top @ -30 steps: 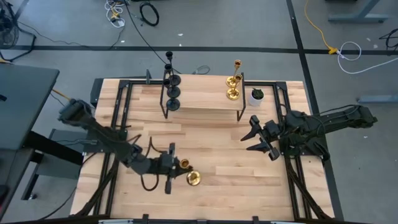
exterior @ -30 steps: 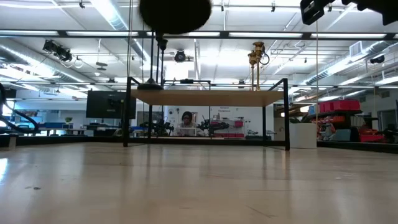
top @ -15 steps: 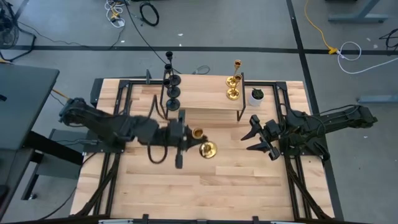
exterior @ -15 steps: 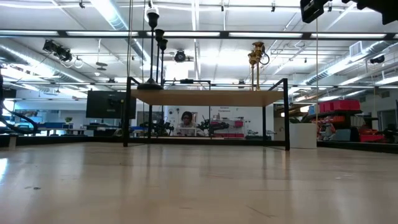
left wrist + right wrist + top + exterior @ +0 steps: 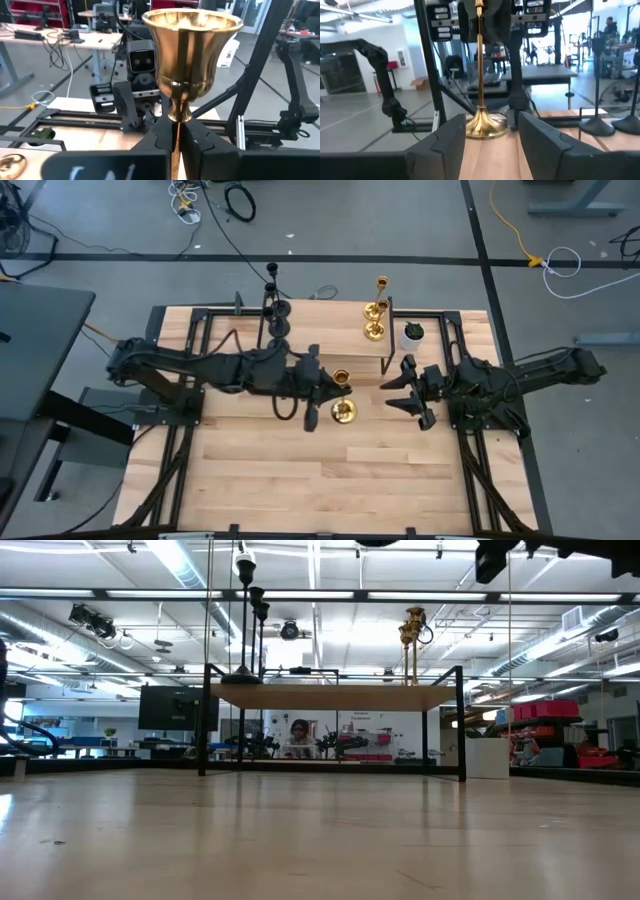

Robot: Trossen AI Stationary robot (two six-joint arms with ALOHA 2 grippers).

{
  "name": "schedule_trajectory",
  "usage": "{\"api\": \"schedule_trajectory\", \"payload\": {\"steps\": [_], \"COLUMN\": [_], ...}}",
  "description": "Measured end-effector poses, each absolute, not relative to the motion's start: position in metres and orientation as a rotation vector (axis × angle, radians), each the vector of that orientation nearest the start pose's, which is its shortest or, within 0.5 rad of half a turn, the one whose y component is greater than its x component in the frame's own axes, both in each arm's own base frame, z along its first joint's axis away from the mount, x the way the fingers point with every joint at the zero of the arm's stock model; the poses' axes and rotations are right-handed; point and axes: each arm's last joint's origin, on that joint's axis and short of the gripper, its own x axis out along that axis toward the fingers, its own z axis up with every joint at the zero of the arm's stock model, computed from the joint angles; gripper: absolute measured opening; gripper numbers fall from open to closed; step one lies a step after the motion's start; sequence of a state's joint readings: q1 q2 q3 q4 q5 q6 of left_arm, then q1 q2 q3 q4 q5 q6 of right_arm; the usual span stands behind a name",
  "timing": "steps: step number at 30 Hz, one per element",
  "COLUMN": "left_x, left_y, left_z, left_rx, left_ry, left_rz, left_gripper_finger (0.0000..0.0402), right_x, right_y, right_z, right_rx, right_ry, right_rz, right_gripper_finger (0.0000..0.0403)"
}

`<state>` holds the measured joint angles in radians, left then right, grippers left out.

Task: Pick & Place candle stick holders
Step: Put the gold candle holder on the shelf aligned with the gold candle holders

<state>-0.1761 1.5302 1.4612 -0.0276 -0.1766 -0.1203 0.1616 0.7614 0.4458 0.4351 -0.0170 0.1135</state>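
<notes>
The left gripper (image 5: 327, 388) is seen clamped on the thin stem of a gold candle stick holder (image 5: 342, 408), which is held in the air above the table (image 5: 300, 480), just in front of the raised shelf (image 5: 330, 345). The right gripper (image 5: 398, 392) is parted and empty, facing that holder. Two gold holders (image 5: 376, 320) and three black holders (image 5: 276, 325) are noted on the shelf, beside a white pot (image 5: 412, 334).
</notes>
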Motion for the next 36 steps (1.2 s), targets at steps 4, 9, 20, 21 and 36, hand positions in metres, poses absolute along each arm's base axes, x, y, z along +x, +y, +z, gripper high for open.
{"api": "schedule_trajectory", "payload": {"steps": [4, 9, 20, 21, 36], "left_x": [0.354, 0.356, 0.356, 0.356, 0.356], "left_y": [-0.054, -0.054, -0.055, -0.055, -0.055], "left_z": [0.397, 0.396, 0.396, 0.396, 0.395], "left_rx": [-0.111, -0.112, -0.112, -0.112, -0.112], "left_ry": [0.104, 0.1, 0.1, 0.1, 0.105], "left_rz": [-0.007, -0.016, -0.024, -0.024, -0.023], "left_gripper_finger": [0.0014, 0.0017, 0.0018, 0.0016, 0.0015], "right_x": [0.183, 0.194, 0.228, 0.231, 0.278], "right_y": [0.03, 0.032, 0.037, 0.038, 0.046], "right_z": [0.275, 0.272, 0.288, 0.29, 0.302], "right_rx": [0.106, 0.107, 0.079, 0.077, 0.07], "right_ry": [-0.122, -0.143, -0.142, -0.142, -0.111], "right_rz": [0.183, 0.183, 0.184, 0.183, 0.208], "right_gripper_finger": [0.0182, 0.0182, 0.0182, 0.0182, 0.0182]}}
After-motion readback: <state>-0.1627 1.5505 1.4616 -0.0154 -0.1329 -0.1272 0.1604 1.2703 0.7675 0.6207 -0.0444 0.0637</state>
